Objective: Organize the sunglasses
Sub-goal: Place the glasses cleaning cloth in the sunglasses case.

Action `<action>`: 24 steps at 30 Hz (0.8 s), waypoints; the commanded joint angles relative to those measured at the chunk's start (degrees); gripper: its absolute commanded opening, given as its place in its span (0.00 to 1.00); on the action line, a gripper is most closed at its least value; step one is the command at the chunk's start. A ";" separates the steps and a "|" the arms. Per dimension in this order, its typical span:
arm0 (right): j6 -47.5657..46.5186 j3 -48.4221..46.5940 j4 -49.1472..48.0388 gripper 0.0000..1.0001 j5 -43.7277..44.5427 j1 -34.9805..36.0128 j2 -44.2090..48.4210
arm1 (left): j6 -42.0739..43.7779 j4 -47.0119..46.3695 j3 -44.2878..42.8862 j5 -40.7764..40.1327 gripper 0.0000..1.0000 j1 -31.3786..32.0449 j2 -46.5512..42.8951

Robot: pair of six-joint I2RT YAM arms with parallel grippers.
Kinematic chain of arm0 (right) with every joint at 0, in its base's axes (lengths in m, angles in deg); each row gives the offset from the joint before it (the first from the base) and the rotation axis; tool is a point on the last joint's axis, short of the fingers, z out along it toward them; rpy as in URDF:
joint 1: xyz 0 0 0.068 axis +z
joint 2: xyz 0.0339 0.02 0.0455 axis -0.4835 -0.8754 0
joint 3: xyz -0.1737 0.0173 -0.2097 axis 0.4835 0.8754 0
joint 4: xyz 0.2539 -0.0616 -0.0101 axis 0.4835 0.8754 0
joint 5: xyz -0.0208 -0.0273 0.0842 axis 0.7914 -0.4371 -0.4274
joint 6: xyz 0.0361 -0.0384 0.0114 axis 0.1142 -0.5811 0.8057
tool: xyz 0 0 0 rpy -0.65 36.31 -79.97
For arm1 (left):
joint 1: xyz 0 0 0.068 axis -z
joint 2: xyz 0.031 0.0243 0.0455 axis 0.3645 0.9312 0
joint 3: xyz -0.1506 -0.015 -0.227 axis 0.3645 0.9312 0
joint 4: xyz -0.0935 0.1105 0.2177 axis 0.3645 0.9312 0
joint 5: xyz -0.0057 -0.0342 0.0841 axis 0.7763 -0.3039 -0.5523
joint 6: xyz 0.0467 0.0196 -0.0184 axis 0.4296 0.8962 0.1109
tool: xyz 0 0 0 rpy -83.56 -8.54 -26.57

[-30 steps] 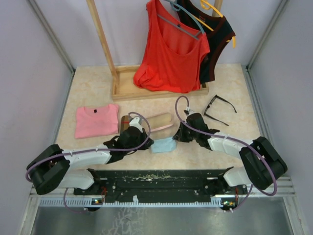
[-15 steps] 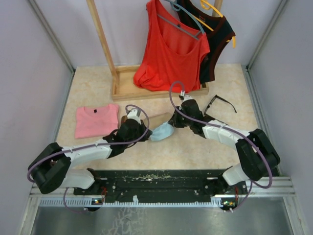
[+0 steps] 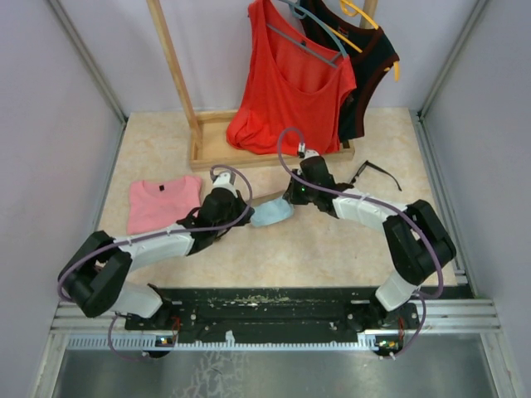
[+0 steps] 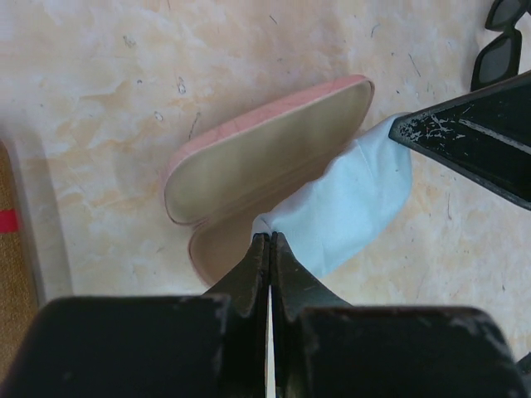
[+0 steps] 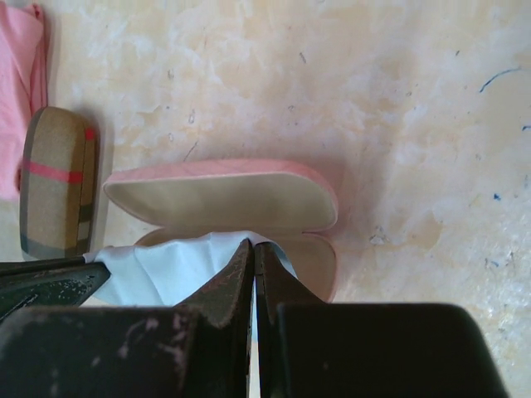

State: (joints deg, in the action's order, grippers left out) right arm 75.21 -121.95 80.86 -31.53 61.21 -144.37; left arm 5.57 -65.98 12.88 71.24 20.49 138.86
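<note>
1. Top external view: both arms meet mid-table over an open case. The task looks early, with no sunglasses seen packed.
2. The brown plaid case lies shut at left. What is inside it cannot be told.
3. The pink case is open with no glasses in it. A light blue cloth lies over its lower half.
4. The black-framed sunglasses lie at right on the table, arms unfolded, near the pink case but outside it. Only 1 pair shows.
5. Left to do, as I judge it: settle the cloth, then fold and case the black pair.
6. The left gripper reaches in low from the left, fingers closed and pinching the cloth's near corner.
7. The right gripper reaches in low from the right, jaws closed on the cloth's opposite edge.
</note>
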 commanded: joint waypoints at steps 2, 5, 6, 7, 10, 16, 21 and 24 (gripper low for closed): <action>-1.76 -4.04 -1.44 0.00 0.17 -1.69 -2.15 | 2.12 -2.86 -2.77 1.67 0.00 -1.62 3.23; -1.77 -4.31 -1.99 0.00 -0.69 -2.29 -3.33 | 2.43 -3.51 -3.03 1.63 0.00 -2.11 4.13; -1.85 -4.42 -2.17 0.00 -0.84 -2.46 -4.37 | 2.69 -3.60 -3.13 1.55 0.00 -2.21 4.39; -1.91 -4.55 -2.24 0.00 -0.99 -2.57 -4.74 | 2.81 -3.69 -3.23 1.35 0.00 -2.34 4.57; -1.89 -4.87 -2.82 0.00 -1.75 -3.00 -5.68 | 3.34 -4.19 -3.33 1.01 0.00 -2.94 5.20; -1.77 -5.41 -4.56 0.00 -3.23 -3.39 -7.40 | 4.40 -5.39 -3.90 1.86 0.00 -3.80 6.75; -1.54 -5.55 -6.30 0.00 -4.18 -3.38 -8.22 | 4.82 -6.47 -3.86 1.94 0.00 -3.98 7.84; -1.51 -5.31 -7.19 0.00 -4.28 -3.38 -8.32 | 5.02 -7.00 -3.73 1.89 0.00 -4.07 8.31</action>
State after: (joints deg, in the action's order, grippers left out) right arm 74.23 -124.33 78.22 -34.83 58.30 -152.50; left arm 9.42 -70.31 10.41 72.62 16.91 146.16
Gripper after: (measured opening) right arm 0.006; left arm 0.006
